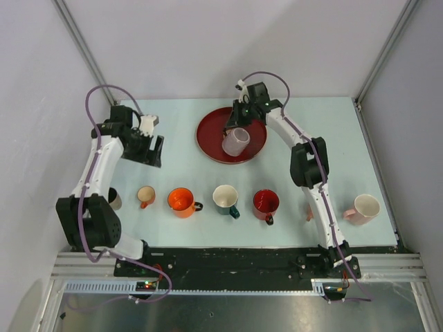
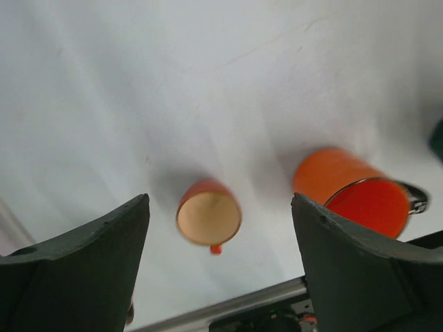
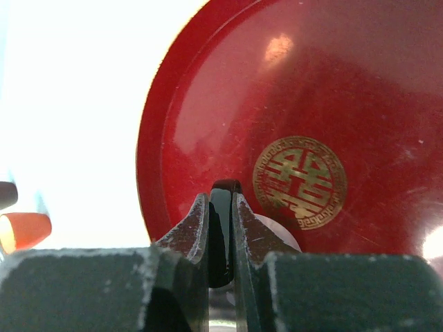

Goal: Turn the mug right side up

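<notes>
Nearest, my L claw (image 1: pixel 154 150) hangs spread wide & empty above a small orange cup (image 2: pixel 209 218) and a bigger orange one (image 2: pixel 353 194), while farther back my R claw (image 3: pixel 221 207) is clenched on the dark handle (image 3: pixel 221 238) of the pale mug (image 1: pixel 236 141), tilted over the red plate (image 1: pixel 208 135).

Mug (image 1: pixel 236 142) over plate (image 1: pixel 208 135); row of cups (image 1: pixel 225 197) before it
</notes>
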Tool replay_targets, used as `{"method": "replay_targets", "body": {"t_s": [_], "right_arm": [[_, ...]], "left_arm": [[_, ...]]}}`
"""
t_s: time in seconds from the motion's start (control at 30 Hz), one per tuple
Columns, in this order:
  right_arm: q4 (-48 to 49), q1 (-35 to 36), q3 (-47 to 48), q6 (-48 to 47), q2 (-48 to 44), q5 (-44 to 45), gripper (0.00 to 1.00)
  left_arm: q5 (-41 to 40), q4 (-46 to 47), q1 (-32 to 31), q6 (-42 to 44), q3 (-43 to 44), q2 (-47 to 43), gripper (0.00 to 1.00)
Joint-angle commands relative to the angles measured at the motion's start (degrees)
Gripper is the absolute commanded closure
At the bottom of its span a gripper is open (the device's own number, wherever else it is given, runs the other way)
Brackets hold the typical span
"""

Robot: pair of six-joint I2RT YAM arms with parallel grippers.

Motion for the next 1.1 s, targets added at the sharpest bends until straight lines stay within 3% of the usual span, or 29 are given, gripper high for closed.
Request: {"method": "replay_targets", "body": {"t_s": [0.0,0.17,0.43,0.53,0.83,1.07], "right_arm": [[7.36,1.03,-0.91,3.01,-4.74,-3.99,1.0],[13.93,1.28,-3.02,7.92,-5.19,-4.32,1.0],[19.5,0.93,-4.62,13.67,-5.38,-5.35,1.0],[20.04,0.9,-4.51,14.34,-5.48,-5.93,1.0],[20.19,0.57,-4.7,15.23,-6.52,-6.22,1.0],[21.95,0.63,-4.38,17.6,-6.92,-7.19,1.0]], "left_arm": [[12.61,4.36,-3.57,-5.76,7.74,4.69,0.14],[25.97,14.66,-6.86,-17.93,10.7,10.52,0.14],[33.24,53.32,-10.87,-46.28,-1.01,18.72,0.14],[34.1,64.83,-11.62,-54.13,-0.85,23.69,0.14],[31.81,67.31,-13.29,-58.61,4.48,33.9,0.17],[34.81,68.5,-14.96,-61.51,8.58,40.06,0.21]]}}
